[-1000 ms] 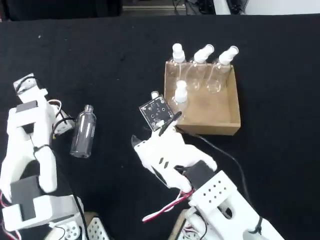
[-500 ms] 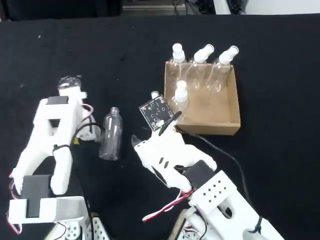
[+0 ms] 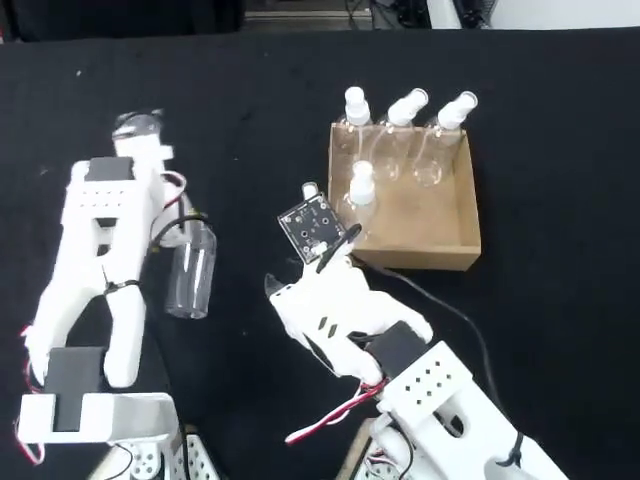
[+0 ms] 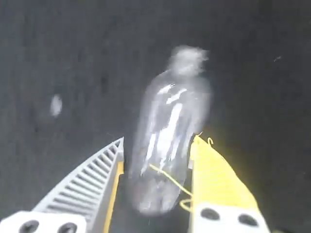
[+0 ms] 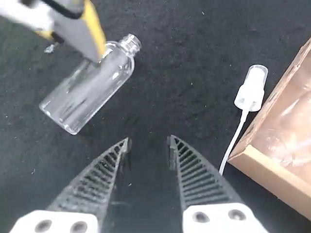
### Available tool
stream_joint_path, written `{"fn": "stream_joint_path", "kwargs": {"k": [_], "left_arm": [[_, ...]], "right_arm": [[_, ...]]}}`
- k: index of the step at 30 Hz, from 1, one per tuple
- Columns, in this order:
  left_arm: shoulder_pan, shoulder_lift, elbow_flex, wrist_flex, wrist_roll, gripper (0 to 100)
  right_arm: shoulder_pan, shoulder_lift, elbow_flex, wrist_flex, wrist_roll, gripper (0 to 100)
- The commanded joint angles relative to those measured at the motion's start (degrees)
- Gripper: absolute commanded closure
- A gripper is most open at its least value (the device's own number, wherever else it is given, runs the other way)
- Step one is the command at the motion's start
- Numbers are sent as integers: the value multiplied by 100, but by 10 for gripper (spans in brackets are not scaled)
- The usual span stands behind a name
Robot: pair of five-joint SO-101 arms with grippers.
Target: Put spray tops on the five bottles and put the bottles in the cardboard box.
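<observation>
Left end effector (image 4: pixel 158 141) pinches the topless bottle (image 4: pixel 171 111); spread right end effector (image 5: pixel 148 141) should next grab the spray top (image 5: pixel 251 90), at nine o'clock of the box (image 3: pixel 415 258).

Bright, even light from above. The black table (image 3: pixel 560 120) swallows shadows; white glints streak the clear bottle (image 4: pixel 167 126). A pale strip (image 3: pixel 560 12) glows at one o'clock.

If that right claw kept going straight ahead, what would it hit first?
Probably only the black cloth-covered table: the right gripper points between the clear plastic bottle and the loose white spray top, though depth is unclear.
</observation>
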Motion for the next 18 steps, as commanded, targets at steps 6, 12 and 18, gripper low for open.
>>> {"fn": "stream_joint_path", "kwargs": {"k": [6, 12, 18], "left_arm": [[-163, -35, 13, -1679, 88, 787], [-57, 589, -92, -1749, 53, 787], [48, 1099, -330, -1081, 149, 787]], "right_arm": [[-35, -48, -22, -132, 44, 903], [-35, -48, -22, -132, 44, 903], [-35, -48, -22, -132, 44, 903]]}}
